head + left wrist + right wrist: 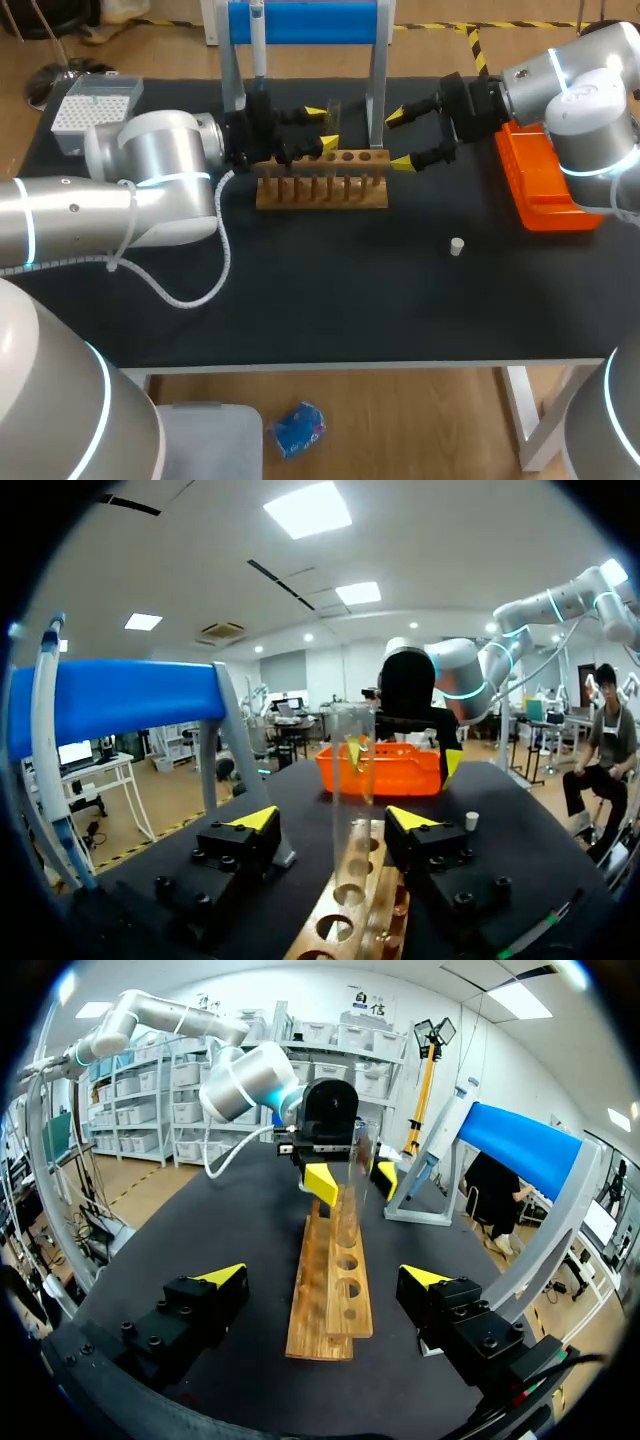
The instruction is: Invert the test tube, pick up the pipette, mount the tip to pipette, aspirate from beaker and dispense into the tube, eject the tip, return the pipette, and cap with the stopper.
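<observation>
**Operator:** Test tube (352,770) stands in the rack (340,920), between my left gripper's (335,820) wide-open fingers, untouched. Any advice?

**Colleague:** Centre, close gently, lift straight clear before turning.

**Operator:** My right gripper (400,140) gapes empty nearby.

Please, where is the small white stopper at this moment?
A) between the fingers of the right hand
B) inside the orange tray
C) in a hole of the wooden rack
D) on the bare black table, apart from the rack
D: the stopper lies alone on the black table, clear of the wooden rack and the orange tray, and the open right hand is not on it.
</observation>
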You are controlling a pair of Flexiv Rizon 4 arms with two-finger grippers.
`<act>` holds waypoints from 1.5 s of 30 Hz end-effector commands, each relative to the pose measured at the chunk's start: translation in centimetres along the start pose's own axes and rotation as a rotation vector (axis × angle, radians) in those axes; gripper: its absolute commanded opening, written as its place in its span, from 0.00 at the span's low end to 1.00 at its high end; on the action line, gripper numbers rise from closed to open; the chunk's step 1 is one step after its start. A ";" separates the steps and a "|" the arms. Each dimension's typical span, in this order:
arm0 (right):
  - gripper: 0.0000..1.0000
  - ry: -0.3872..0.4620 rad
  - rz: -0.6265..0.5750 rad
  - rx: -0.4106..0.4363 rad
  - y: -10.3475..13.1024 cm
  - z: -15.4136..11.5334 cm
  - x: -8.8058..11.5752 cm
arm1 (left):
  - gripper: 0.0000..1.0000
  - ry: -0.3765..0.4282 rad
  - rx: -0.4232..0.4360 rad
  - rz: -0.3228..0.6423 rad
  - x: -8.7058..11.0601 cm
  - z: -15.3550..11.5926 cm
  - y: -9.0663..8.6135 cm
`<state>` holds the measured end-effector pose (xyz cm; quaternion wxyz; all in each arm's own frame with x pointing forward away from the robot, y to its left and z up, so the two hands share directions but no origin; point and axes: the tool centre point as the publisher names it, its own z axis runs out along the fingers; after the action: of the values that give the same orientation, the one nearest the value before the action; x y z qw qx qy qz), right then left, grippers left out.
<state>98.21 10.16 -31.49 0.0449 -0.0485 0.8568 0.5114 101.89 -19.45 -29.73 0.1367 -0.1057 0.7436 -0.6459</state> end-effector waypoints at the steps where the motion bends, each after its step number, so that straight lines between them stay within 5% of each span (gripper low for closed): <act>1: 1.00 0.004 0.000 0.001 -0.1 0.0 -0.1 | 1.00 -0.044 -0.048 0.009 0.6 -3.5 -2.2; 11: 1.00 0.004 0.000 0.001 -0.1 0.0 -0.1 | 1.00 -0.179 -0.212 -0.018 1.0 -12.0 -3.8; 21: 1.00 0.004 0.000 0.001 -0.1 0.0 -0.1 | 1.00 -0.428 -0.376 -0.077 1.8 -19.4 -4.4; 41: 1.00 0.004 0.000 0.001 -0.1 0.0 -0.1 | 1.00 -0.437 -0.370 -0.071 2.1 -19.7 -4.7; 45: 1.00 -0.003 0.018 -0.042 0.7 -0.9 1.1 | 1.00 -0.477 -0.336 -0.152 0.6 -22.0 -5.2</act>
<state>97.94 10.38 -30.99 0.0374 -0.0428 0.8502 0.5234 93.79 -1.00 -22.00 0.2358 -0.3265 0.7861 -0.4689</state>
